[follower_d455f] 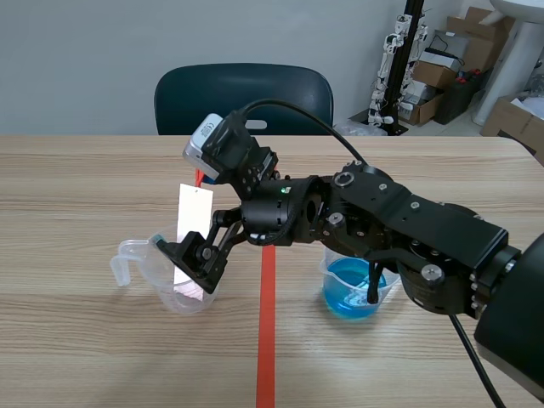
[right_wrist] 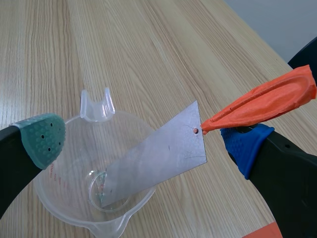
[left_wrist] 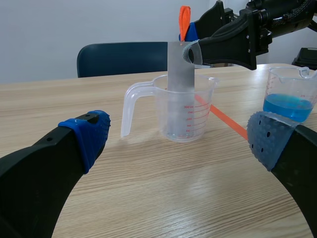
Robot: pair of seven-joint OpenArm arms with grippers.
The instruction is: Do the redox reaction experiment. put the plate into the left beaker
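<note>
Right wrist view: plate point(right_wrist: 156, 163) leans within spread pincer point(right_wrist: 144, 144).

I read this as a makeshift lab: left beaker point(follower_d455f: 183, 299), blue-liquid beaker point(follower_d455f: 344, 297) on a wood table point(follower_d455f: 85, 187), cardboard boxes point(follower_d455f: 438, 72) stacked far right.

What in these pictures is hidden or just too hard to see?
- Scene view: the right gripper covers part of the left beaker and a middle part of the plate.
- Left wrist view: a finger of the left gripper hides the base of the blue-liquid beaker; the picture's edge cuts its side.
- Right wrist view: whether the left beaker holds any liquid cannot be told.
- Left wrist view: its red scale figures are too small to read.
</note>
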